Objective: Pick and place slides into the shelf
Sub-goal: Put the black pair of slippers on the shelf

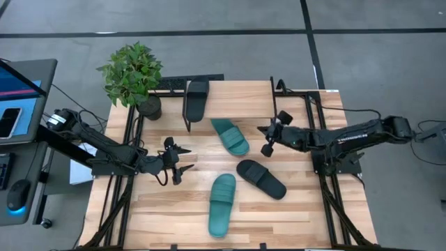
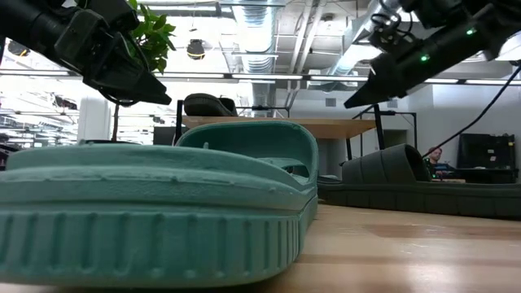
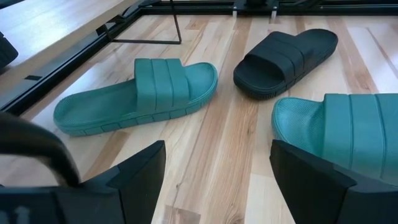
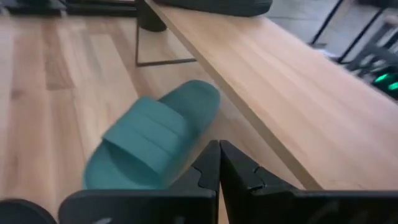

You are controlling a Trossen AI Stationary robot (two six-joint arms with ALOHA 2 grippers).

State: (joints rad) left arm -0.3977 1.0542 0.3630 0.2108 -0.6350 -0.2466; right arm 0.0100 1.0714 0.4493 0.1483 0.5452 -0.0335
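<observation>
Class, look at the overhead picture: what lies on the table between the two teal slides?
In the high view, only bare wooden tabletop separates the far teal slide from the near teal slide; the black slide lies beside that gap.

Two teal slides (image 1: pixel 230 136) (image 1: pixel 222 204) are seen. Two black slides (image 1: pixel 260 178) (image 1: pixel 196 98) are seen. One shelf (image 1: pixel 244 88) and one potted plant (image 1: pixel 132 75) are counted.

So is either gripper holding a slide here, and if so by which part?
Nothing is held. The left gripper is open above bare table, and the right gripper is shut on nothing beside a teal slide.

Left claw (image 1: pixel 182 160) agape, right claw (image 1: pixel 265 138) closed.
</observation>
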